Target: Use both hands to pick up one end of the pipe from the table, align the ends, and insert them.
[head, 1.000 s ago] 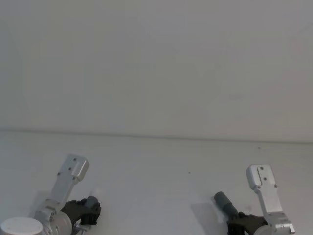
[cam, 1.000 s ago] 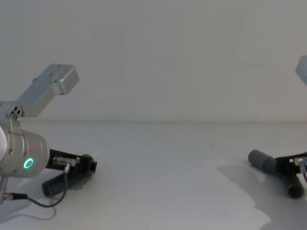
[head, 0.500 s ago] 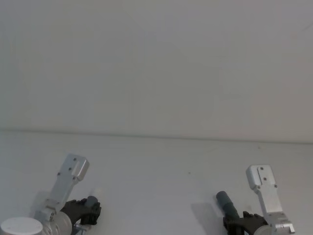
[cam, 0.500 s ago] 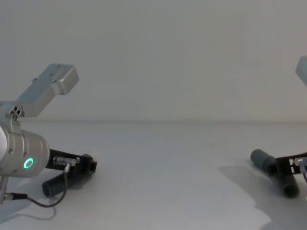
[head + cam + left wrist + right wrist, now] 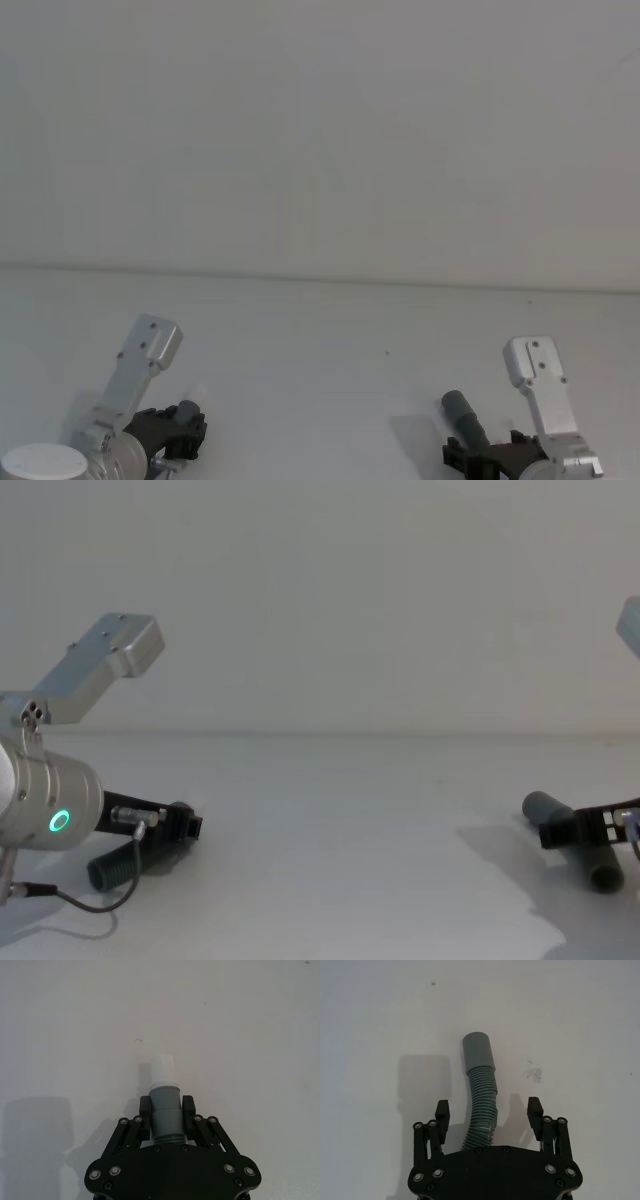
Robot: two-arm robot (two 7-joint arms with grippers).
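Note:
In the left wrist view my left gripper is shut on the grey collar of the pipe piece with the white tapered tip, which sticks out ahead of the fingers just over the table. The ribbed tail of that piece hangs below the left gripper in the chest view. My right gripper is open, one finger on each side of the curved ribbed pipe piece without touching it. Its smooth wide cuff points forward. This piece lies at the right, beside the right gripper.
The white table stretches between the two arms and back to a plain wall. A thin dark cable loops under the left wrist. A small grey smudge marks the table near the cuff.
The right gripper's fingers have spread apart around the curved pipe piece, which has straightened slightly. The left gripper and its piece have not moved.

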